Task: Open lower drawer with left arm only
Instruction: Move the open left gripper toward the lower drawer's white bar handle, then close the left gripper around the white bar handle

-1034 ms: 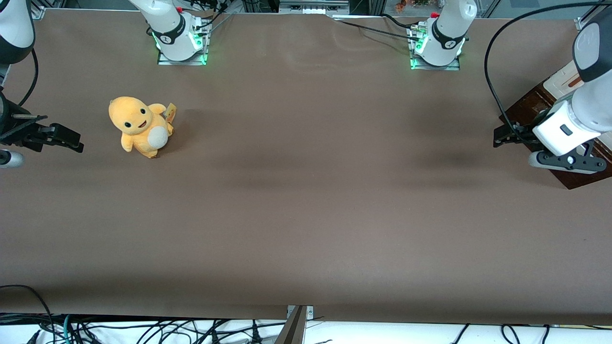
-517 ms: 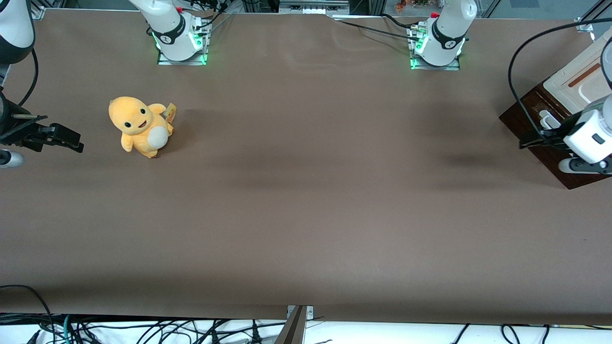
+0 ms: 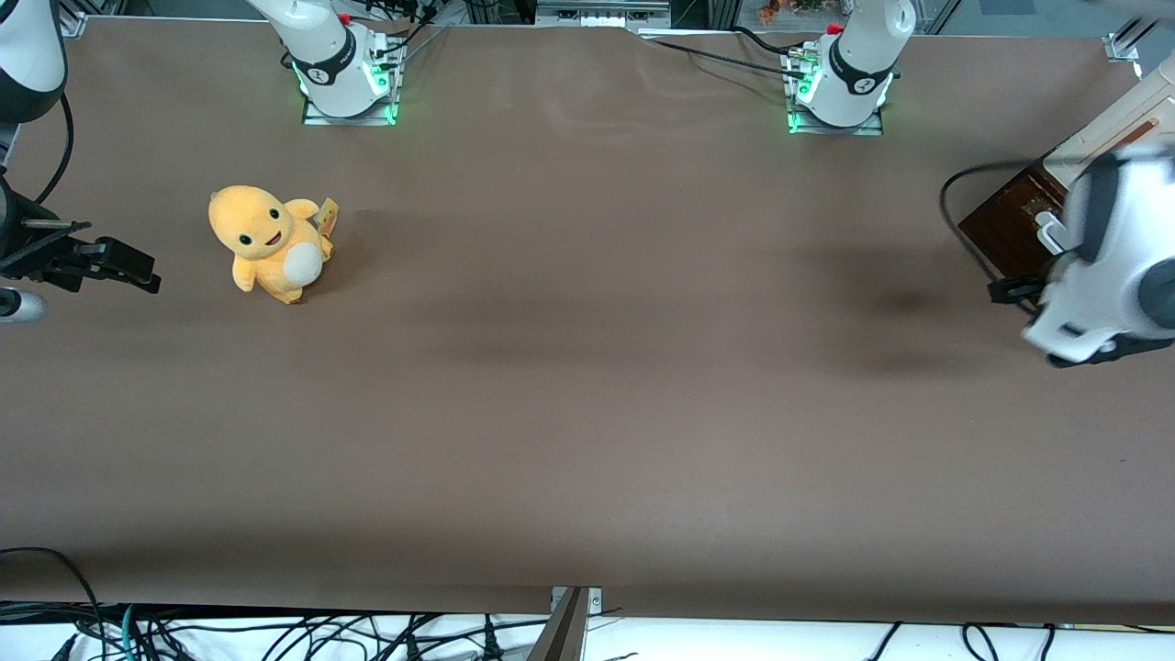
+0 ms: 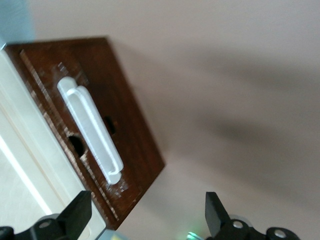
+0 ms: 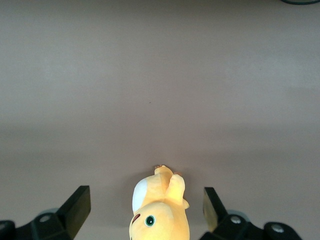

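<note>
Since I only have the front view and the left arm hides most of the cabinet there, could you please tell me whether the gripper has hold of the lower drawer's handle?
Observer: No. In the left wrist view the gripper is open, its fingers wide apart with nothing between them, and it has not reached the white bar handle.
Operator: Thank you. Is the drawer pulled out at all?
Observer: It looks shut: the lower drawer has its dark front lying against the cream cabinet, and no pale inner sides show.
Operator: Is anything on the handle?
Observer: Nothing is on it. Two dark holes show in the wood beside it.
</note>
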You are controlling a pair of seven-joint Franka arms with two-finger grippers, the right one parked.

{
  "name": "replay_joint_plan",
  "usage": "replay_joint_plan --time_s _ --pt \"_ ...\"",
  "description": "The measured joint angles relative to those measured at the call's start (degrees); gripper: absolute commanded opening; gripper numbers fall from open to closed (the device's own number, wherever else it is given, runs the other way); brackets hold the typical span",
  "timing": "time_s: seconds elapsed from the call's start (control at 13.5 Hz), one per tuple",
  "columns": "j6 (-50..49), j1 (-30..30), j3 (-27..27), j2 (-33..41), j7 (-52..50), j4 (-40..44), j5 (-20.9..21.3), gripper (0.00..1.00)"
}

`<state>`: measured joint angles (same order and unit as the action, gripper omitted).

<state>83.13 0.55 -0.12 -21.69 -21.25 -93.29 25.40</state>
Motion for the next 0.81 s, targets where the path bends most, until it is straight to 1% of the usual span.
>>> replay_joint_plan --time_s 0.15,0.3,0.44,0.66,0.81 --pt "-5.0 -2.9 -0.1 -5.3 -6.3 -0.1 7.0 1.00" --pt "-6.7 -4.0 -0.1 -10.1 -12.2 -0.1 11.4 1.00" --pt "-7.2 -3.6 0.2 -13.9 -16.4 -0.1 16.3 1.00" --pt "-9.3 -3.1 0.5 -18.9 -25.4 -0.3 24.0 1.00" --pt "-10.2 -3.1 0.5 -22.1 -32.2 -0.9 26.8 1.00"
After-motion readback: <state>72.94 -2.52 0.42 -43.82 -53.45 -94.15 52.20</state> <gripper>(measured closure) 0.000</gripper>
